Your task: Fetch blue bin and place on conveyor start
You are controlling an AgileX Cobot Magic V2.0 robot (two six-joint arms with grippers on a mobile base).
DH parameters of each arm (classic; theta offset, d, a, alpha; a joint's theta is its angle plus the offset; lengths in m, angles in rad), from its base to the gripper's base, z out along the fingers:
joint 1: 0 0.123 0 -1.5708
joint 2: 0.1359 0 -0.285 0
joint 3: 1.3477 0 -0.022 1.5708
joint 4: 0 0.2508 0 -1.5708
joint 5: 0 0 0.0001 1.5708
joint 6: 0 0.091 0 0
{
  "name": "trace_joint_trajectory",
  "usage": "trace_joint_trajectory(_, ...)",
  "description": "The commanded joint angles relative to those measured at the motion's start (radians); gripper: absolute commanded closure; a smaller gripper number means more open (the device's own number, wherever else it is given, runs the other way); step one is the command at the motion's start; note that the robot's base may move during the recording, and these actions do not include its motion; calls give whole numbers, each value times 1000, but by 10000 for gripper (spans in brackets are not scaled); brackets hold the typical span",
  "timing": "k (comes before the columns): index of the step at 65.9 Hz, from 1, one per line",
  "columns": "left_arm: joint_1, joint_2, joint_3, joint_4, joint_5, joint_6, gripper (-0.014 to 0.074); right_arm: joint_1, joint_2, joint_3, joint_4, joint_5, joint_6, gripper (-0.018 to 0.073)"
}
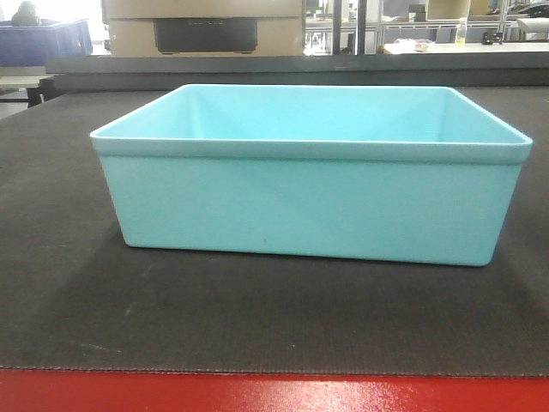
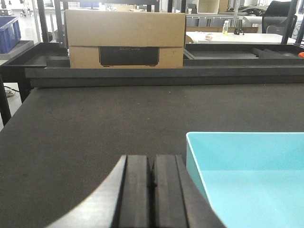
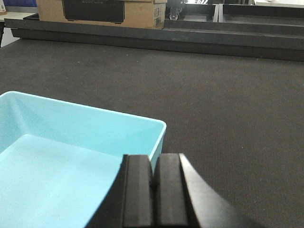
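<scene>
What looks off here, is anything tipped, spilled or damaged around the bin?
Nothing stands out. The blue bin sits flat and upright on the black belt, empty, with no cracks or spills showing. The left gripper and right gripper are both shut, one at each of its sides, holding nothing.

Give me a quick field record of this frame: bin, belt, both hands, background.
bin: blue bin upright on the conveyor start, nothing seen inside
belt edge: red strip in front of the bin
left hand: left hand shut, beside the bin's left wall, holding nothing
right hand: right hand shut, at the bin's right rim; contact unclear
background: cardboard box beyond the belt's far end
</scene>
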Motion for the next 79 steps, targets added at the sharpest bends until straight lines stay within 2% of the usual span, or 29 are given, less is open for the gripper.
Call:
trace_joint_trajectory(1,8,-27,5,-6,-8,6,707,-6,-6,1,-6,-26,-5,720)
trace_joint_trajectory(5,32,-67,28,-6,-18,8,707,-6,-6,1,-6,-26,-5,720)
trace_joint_trajectory(18,168,-267,187,-28,-71,17,707,-6,-6,1,-6,-26,-5,720)
trace_joint_trajectory(24,197,-362,291,-33,-90,17,707,-6,-6,1,-6,-26,-5,720)
trace_joint_trajectory(33,214,-480,464,-71,-162,17,707,-6,-6,1,-6,-26,-5,720)
trace_joint_trajectory(41,220,-487,605,-71,-322,17,707,-6,-6,1,-6,-32,-5,720)
trace_joint_trajectory(44,220,-487,605,-77,-355,17,707,-6,-6,1,-6,-37,-5,720)
trace_joint_trajectory(47,220,-487,605,-71,-298,17,707,-6,-6,1,-6,-44,-5,720)
trace_joint_trajectory(79,220,-487,605,-71,-289,17,707,-6,-6,1,-6,-56,-5,720)
